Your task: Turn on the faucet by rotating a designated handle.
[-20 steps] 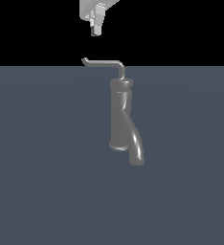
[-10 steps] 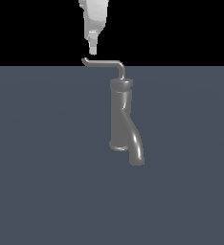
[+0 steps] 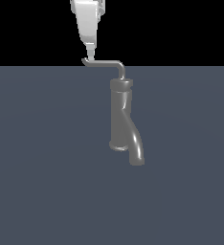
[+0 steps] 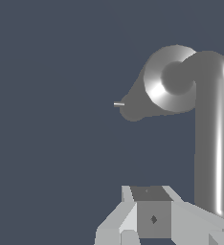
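Observation:
The faucet (image 3: 121, 115) stands upright on the grey floor, with a collar on top and a thick curved spout (image 3: 136, 146) reaching down. The thin L-bent handle (image 3: 104, 62) runs from the collar toward the exterior view's left and ends in a small hooked tip. My gripper (image 3: 90, 53) hangs straight down with its fingertips just above that tip, shut and holding nothing. In the wrist view the handle (image 4: 210, 134) runs from the faucet top (image 4: 173, 79) down beside my gripper (image 4: 150, 213).
The grey floor (image 3: 47, 167) spreads flat around the faucet. Beyond its far edge the background is black.
My gripper has come down and shifted slightly to the exterior view's left, ending just above the handle's hooked tip. The faucet and handle have not moved.

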Tool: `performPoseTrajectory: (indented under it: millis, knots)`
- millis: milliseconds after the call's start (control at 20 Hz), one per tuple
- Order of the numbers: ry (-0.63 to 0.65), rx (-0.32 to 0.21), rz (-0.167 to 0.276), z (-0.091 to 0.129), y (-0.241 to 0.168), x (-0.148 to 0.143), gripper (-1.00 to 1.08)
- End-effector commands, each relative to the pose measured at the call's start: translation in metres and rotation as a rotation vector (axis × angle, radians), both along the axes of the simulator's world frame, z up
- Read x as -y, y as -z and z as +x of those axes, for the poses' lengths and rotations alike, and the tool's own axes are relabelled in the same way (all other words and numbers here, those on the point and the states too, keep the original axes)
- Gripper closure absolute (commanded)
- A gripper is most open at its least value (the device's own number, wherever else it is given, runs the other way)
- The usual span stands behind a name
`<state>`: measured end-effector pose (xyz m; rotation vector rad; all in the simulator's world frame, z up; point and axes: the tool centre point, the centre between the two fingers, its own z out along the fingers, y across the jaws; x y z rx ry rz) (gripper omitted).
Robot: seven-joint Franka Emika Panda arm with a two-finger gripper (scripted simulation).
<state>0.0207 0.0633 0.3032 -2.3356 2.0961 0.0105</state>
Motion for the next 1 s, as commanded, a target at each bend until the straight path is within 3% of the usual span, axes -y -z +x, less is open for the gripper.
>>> performPoseTrajectory:
  millis: [0, 350, 950]
  knots:
    - [0.015, 0.002, -0.005, 0.002, 0.002, -0.001, 1.08]
    - [0.019, 0.002, -0.007, 0.003, 0.003, -0.001, 1.08]
    - [0.019, 0.002, -0.007, -0.029, 0.004, -0.001, 1.08]
